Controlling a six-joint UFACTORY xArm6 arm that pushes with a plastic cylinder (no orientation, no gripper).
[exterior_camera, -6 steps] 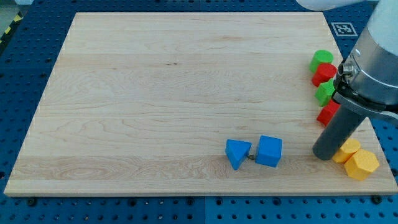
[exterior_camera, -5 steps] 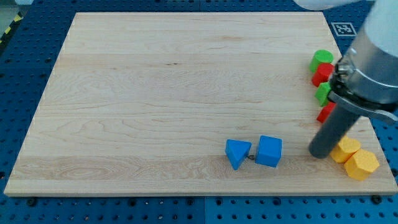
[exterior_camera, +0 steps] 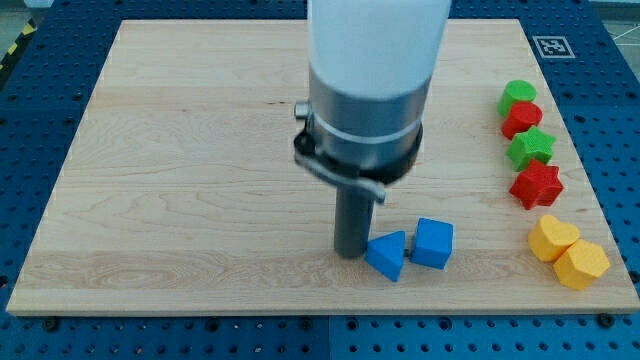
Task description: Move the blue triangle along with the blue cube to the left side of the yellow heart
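Note:
The blue triangle (exterior_camera: 387, 255) lies near the view's bottom, with the blue cube (exterior_camera: 433, 243) close on its right. My tip (exterior_camera: 349, 251) stands on the board right at the triangle's left edge. The yellow heart (exterior_camera: 553, 238) lies at the view's far right, well right of the cube. The rod and arm rise above the tip and hide part of the board's middle.
A yellow block (exterior_camera: 581, 265) touches the heart at its lower right. Along the right edge, from the top down, are a green block (exterior_camera: 518, 95), a red block (exterior_camera: 521, 119), a green star (exterior_camera: 530, 149) and a red star (exterior_camera: 536, 184). The wooden board (exterior_camera: 200, 150) lies on a blue pegboard.
My tip has moved from right of the blue cube to the left of the blue triangle. The triangle has turned and now sits closer to the cube.

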